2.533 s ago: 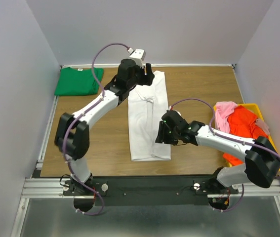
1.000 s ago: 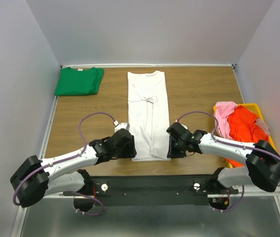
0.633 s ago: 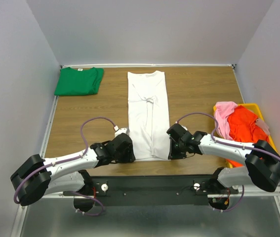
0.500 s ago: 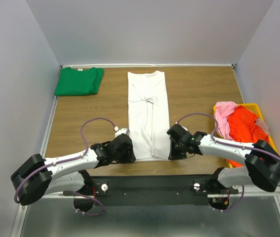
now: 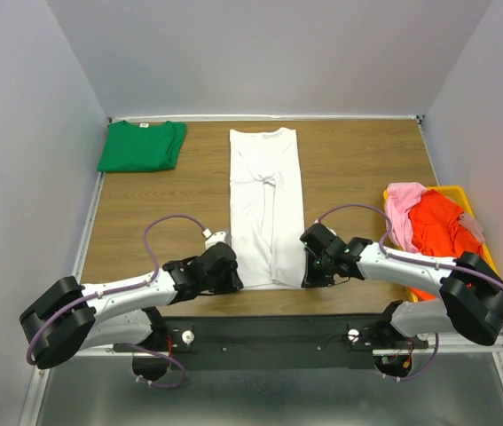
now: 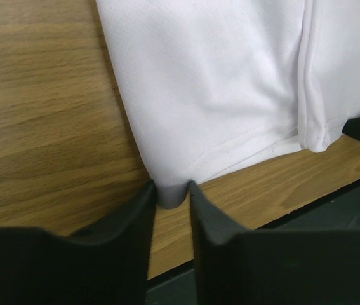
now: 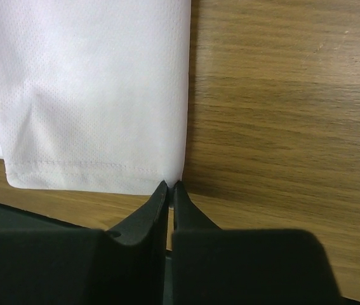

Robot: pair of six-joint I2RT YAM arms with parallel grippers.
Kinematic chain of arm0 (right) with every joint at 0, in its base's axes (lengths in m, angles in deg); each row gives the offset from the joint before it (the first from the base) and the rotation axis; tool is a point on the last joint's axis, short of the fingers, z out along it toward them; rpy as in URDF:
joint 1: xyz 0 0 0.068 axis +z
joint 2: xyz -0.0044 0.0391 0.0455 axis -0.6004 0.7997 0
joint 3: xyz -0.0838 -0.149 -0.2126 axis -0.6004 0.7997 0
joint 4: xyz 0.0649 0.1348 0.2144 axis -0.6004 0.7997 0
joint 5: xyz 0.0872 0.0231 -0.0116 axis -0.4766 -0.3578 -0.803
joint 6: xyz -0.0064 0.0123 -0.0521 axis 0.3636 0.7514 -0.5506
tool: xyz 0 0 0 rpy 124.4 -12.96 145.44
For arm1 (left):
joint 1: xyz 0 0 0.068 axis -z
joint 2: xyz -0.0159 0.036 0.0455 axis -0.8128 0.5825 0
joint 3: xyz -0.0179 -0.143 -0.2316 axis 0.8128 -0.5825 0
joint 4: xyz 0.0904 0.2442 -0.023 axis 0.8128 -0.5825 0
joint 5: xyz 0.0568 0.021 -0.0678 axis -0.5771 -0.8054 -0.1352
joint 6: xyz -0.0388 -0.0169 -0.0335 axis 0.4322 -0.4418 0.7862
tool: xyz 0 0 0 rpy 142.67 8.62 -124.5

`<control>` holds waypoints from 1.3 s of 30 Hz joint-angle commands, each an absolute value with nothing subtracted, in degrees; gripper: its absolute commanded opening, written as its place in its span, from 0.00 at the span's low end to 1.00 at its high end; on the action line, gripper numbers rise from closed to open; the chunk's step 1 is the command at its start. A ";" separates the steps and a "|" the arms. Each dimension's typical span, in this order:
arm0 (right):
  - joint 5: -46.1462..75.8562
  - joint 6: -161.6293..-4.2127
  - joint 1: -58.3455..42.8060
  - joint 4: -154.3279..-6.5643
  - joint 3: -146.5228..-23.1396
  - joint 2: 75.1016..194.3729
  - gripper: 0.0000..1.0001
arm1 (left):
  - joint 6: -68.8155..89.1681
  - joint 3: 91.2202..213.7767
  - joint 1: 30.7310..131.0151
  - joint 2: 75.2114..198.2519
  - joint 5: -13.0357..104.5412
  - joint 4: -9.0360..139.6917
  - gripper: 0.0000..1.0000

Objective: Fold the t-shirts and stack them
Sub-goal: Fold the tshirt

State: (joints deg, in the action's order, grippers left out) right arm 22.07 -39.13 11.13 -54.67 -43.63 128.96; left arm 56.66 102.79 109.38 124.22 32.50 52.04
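Note:
A white t-shirt (image 5: 267,206), folded into a long strip, lies down the middle of the table with its hem at the near edge. My left gripper (image 5: 231,280) (image 6: 171,186) is shut on the hem's near left corner, a bulge of white t-shirt (image 6: 230,82) pinched between the fingertips. At the near right corner, my right gripper (image 5: 306,276) (image 7: 169,185) is shut on the edge of the white t-shirt (image 7: 84,89). A folded green t-shirt (image 5: 140,145) lies at the far left. Pink (image 5: 401,209) and orange-red (image 5: 436,224) t-shirts are heaped at the right.
The yellow bin (image 5: 464,196) holding the heaped shirts sits at the table's right edge. The black rail (image 5: 269,335) with both arm bases runs just in front of the hem. Grey walls close in the table on the left, back and right.
Both arms came down to the shirt's near hem, the left from the collar end. Over the last second both grippers have closed on the hem corners.

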 commanded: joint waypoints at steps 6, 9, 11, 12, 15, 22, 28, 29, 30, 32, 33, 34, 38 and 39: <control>21.79 -37.62 11.62 -54.06 -41.19 126.87 0.00 | 59.41 100.46 110.01 123.38 31.16 52.06 0.00; 22.06 -37.18 11.62 -53.97 -40.49 125.73 0.00 | 60.21 100.11 110.18 122.32 31.16 51.89 0.00; 22.23 -36.74 11.62 -53.80 -40.14 124.85 0.00 | 60.56 100.02 110.27 121.27 31.16 51.36 0.00; 22.23 -36.65 11.71 -53.62 -40.13 124.50 0.00 | 60.82 99.93 110.27 120.92 31.08 51.18 0.00; 22.23 -36.30 11.62 -53.44 -39.78 123.80 0.00 | 61.35 99.75 110.36 119.60 30.81 50.74 0.00; 24.34 -36.30 11.71 -53.01 -41.27 123.01 0.01 | 61.53 100.72 110.62 117.93 29.58 50.39 0.00; 29.96 -35.77 11.62 -51.69 -44.79 119.05 0.00 | 64.77 102.04 110.62 114.24 25.02 49.95 0.00; 30.66 -35.77 11.62 -51.43 -45.92 118.79 0.00 | 65.39 102.21 110.62 113.19 23.27 50.04 0.00; 31.28 -35.86 11.62 -51.25 -46.63 118.78 0.00 | 66.52 102.39 110.62 112.66 22.38 50.04 0.00; 32.95 -36.30 11.62 -51.16 -48.30 119.13 0.00 | 67.15 102.56 110.62 111.43 19.83 50.65 0.00; 34.70 -36.56 11.71 -51.16 -48.74 119.74 0.00 | 67.06 102.74 110.62 111.08 19.13 51.35 0.00; 35.76 -37.08 11.71 -51.16 -49.27 120.19 0.00 | 66.98 102.83 110.62 111.07 18.43 52.05 0.00; 41.12 -38.23 11.53 -51.16 -52.95 123.17 0.00 | 65.31 103.35 110.54 114.13 16.14 58.54 0.00; 42.96 -38.58 11.53 -51.16 -53.75 123.87 0.00 | 64.96 104.05 110.54 115.19 15.79 59.44 0.00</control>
State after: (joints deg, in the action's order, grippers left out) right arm 34.20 -37.25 11.16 -52.29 -50.17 121.62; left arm 65.47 101.87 110.38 112.50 21.31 53.79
